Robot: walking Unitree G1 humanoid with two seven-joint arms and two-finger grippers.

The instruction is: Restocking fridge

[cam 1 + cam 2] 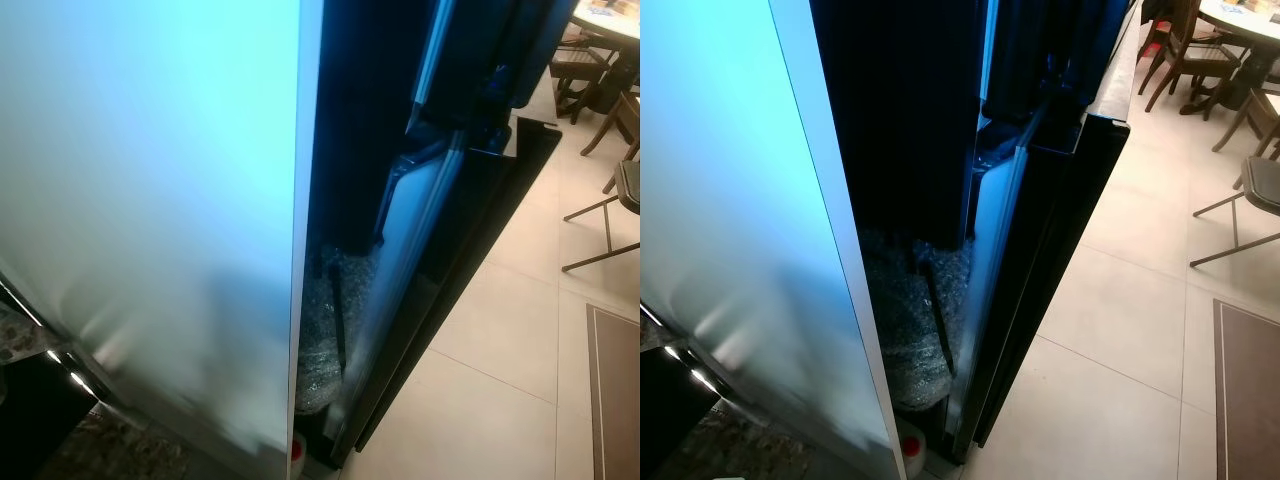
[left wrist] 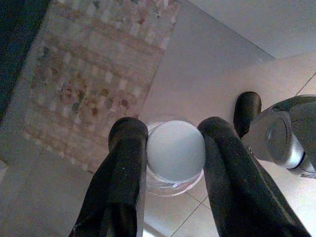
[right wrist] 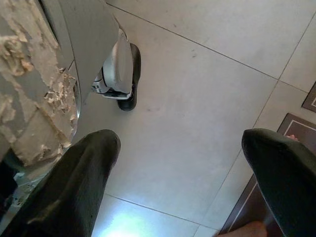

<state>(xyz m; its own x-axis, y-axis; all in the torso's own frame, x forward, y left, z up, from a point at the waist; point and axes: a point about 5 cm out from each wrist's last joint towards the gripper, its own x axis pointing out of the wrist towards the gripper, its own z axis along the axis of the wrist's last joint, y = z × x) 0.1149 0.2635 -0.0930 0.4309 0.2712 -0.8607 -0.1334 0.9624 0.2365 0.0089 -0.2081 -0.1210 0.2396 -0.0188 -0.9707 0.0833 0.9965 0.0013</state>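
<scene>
Left gripper (image 2: 175,148) clamped on white-capped bottle (image 2: 176,154), right gripper (image 3: 180,177) spread wide, fridge (image 1: 740,200) door ajar

pale blue-white fridge door (image 1: 150,220) fills the frame's left, black fridge body (image 1: 1060,230) at centre, cream floor tiles (image 1: 500,360) lower right. white-capped clear jar (image 2: 175,153) between black fingers (image 2: 121,168); faded floral patchwork rug (image 2: 94,74) upper left.

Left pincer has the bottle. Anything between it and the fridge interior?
The left pincer is shut on the white-capped bottle. Ahead, the fridge door stands only partly open, leaving a narrow gap with bubble wrap low inside. The door blocks entry.
</scene>
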